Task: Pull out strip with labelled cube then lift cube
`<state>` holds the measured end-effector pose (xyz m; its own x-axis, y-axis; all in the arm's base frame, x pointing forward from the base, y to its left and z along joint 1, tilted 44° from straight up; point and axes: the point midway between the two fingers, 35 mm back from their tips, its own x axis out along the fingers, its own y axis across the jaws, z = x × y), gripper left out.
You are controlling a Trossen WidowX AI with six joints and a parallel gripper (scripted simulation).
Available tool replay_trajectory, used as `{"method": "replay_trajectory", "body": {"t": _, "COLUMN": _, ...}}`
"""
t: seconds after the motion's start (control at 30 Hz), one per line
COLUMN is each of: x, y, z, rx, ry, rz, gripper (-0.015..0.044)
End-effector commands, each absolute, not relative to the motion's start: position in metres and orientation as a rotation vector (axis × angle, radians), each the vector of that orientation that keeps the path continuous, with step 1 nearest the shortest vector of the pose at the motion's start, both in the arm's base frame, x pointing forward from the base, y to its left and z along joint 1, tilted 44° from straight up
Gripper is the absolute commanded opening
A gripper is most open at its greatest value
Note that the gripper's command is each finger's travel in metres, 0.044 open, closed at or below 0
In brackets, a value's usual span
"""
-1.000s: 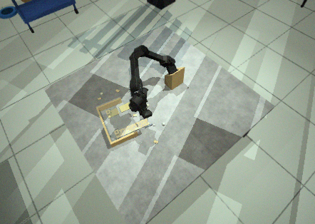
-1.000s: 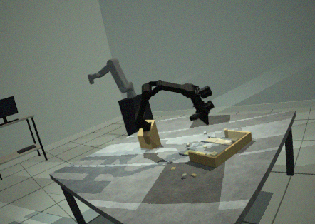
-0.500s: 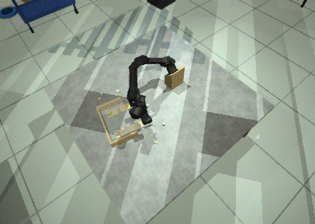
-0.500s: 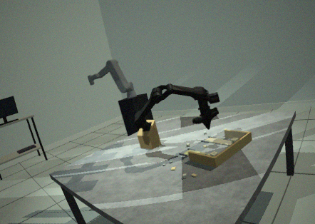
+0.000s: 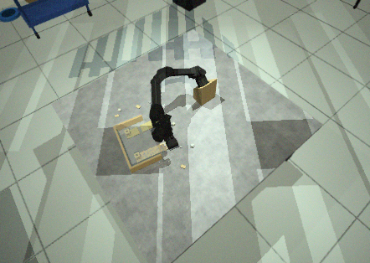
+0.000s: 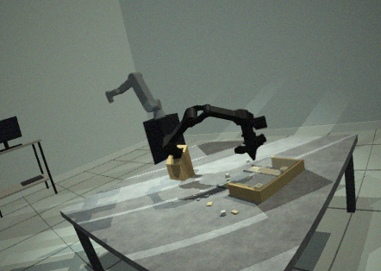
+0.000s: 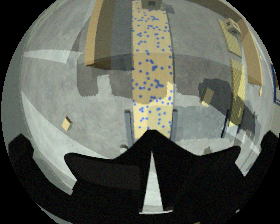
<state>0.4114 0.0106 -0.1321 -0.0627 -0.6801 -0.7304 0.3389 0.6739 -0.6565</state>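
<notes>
Fingers of the gripper [image 5: 172, 144] [image 6: 252, 155] [image 7: 152, 134] are clenched together, with nothing grasped. In the wrist view, blue dots and an R-marked cube [image 5: 136, 155] [image 6: 284, 168] [image 7: 151, 4] are revealed on the unbroken strip [image 5: 151, 152] [image 6: 265, 171] [image 7: 153, 57] (neither dots nor letter can be read from above), inside the three-sided frame [image 5: 123, 147] [image 6: 280, 185] [image 7: 93, 40]. The arm [image 5: 156, 93] [image 6: 226, 112] is arched, its gripper pointed down near the strip's outer end
</notes>
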Motion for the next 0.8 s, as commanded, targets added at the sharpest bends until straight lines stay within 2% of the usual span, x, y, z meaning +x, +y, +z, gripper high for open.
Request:
{"method": "replay_trajectory", "body": {"t": 0.0, "x": 0.407, "y": 0.003, "z": -0.140, "rx": -0.321, "ry": 1.413, "rz": -0.860, "gripper": 0.0000}}
{"method": "replay_trajectory", "body": {"t": 0.77, "x": 0.400, "y": -0.023, "z": -0.165, "rx": -0.323, "ry": 1.412, "rz": -0.862, "gripper": 0.0000}}
